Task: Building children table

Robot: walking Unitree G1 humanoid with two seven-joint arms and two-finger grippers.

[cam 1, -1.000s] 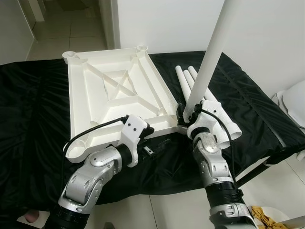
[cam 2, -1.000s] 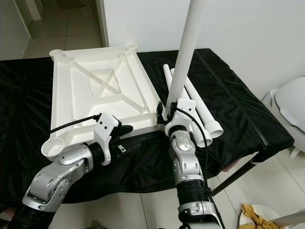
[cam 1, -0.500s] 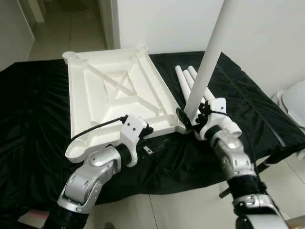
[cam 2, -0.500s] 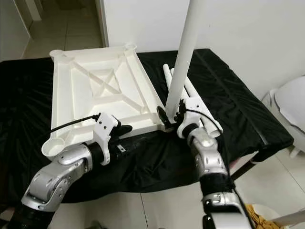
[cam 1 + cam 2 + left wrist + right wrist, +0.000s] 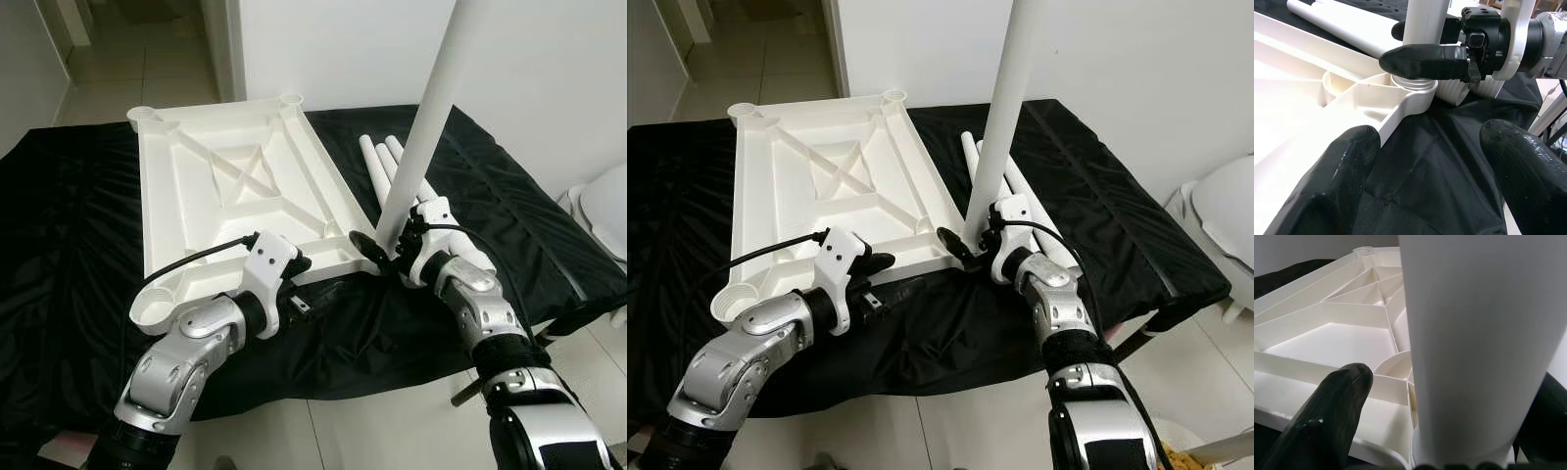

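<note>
Right gripper (image 5: 384, 247) holds its fingers open round the base of the upright white leg (image 5: 423, 122), seated in the near corner socket of the upside-down tabletop (image 5: 235, 191). Left gripper (image 5: 1425, 161) waits beside it, fingers spread, over the black cloth (image 5: 59, 245). Spare legs (image 5: 392, 162) lie just behind.

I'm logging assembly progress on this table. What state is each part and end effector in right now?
Tabletop: upside down on the black cloth, ribs up.
Upright leg: standing in the near right corner socket, threads showing at its base.
Spare legs: lying loose on the cloth beside the tabletop.
Right end effector: fingers around the upright leg's base.
Left end effector: open, at the tabletop's near edge, holding nothing.
</note>
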